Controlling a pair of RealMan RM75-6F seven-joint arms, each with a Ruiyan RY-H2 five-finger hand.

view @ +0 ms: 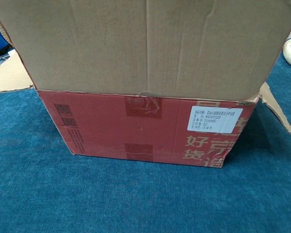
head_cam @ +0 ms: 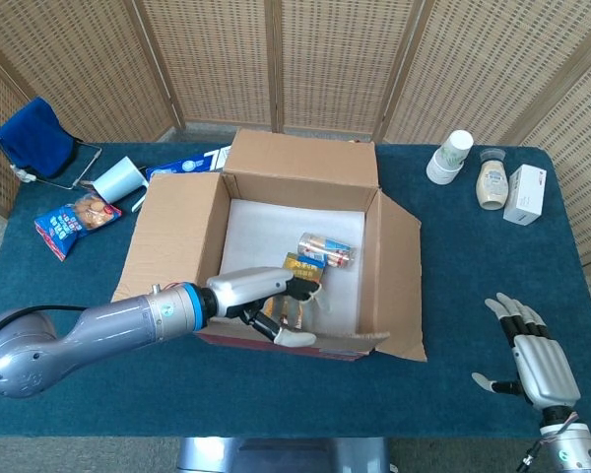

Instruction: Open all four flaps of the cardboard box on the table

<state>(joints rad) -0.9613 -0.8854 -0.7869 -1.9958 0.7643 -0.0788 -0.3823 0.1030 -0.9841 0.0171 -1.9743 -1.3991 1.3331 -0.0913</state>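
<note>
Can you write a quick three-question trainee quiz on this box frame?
1. True or false: the left hand is at the near flap of the cardboard box.
2. Where is the right hand? A) inside the box B) open above the table, off to the box's side C) holding the paper cups
3. Fill in: the white carton stands beside the ____.

Key: 1 true; 2 B; 3 jar
</note>
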